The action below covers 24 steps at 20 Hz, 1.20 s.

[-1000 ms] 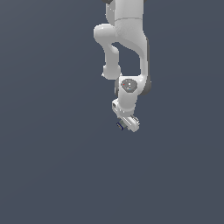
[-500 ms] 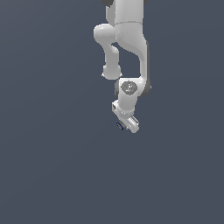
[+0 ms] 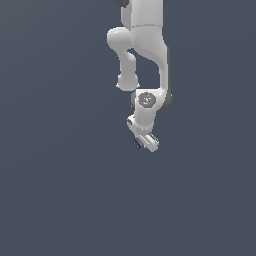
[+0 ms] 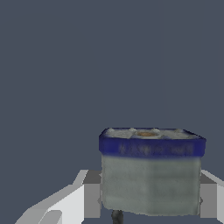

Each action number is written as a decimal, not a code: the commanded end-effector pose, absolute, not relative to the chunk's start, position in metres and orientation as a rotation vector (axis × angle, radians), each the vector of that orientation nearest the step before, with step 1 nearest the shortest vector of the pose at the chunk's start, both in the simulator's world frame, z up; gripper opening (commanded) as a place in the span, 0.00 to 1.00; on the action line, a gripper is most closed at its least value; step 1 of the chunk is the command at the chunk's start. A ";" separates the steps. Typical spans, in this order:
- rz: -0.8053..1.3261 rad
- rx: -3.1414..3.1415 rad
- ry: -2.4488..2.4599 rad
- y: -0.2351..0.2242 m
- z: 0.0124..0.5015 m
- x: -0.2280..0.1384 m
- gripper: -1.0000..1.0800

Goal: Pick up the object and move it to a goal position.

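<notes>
A bare simulated scene: flat slate-grey backdrop (image 3: 60,190), nothing furnished.

The object (image 4: 151,175) is showing as a boxy tub with a pale grey-green body, a navy-blue band round its rim and a whitish top, sitting upright between the white fingers (image 4: 89,197). In the exterior view it (image 3: 136,144) is appearing as a tiny dark speck.

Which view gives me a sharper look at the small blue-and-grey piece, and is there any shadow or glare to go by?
Exterior view: the small navy-blue and grey piece is only a dark speck beside the white tool; flat lighting, no shadows. Wrist view: the piece sits at the lower right between the white fingers, its texture soft and blurry, without glare.
</notes>
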<state>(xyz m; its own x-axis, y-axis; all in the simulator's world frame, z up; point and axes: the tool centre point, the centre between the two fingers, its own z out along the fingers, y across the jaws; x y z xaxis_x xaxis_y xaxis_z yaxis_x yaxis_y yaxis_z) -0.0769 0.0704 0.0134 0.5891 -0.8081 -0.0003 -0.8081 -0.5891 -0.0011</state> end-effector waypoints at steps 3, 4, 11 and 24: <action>-0.001 -2.799 1.425 0.056 0.015 -0.079 0.00; -0.001 -2.799 1.425 0.050 0.016 -0.079 0.00; -0.001 -2.799 1.425 -0.005 0.021 -0.086 0.00; 0.000 -2.799 1.426 -0.160 0.037 -0.101 0.00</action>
<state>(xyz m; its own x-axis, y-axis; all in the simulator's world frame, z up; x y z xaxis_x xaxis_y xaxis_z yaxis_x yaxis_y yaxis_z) -0.0998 -0.1442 0.0349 0.5863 -0.8101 -0.0002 -0.8101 -0.5863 -0.0001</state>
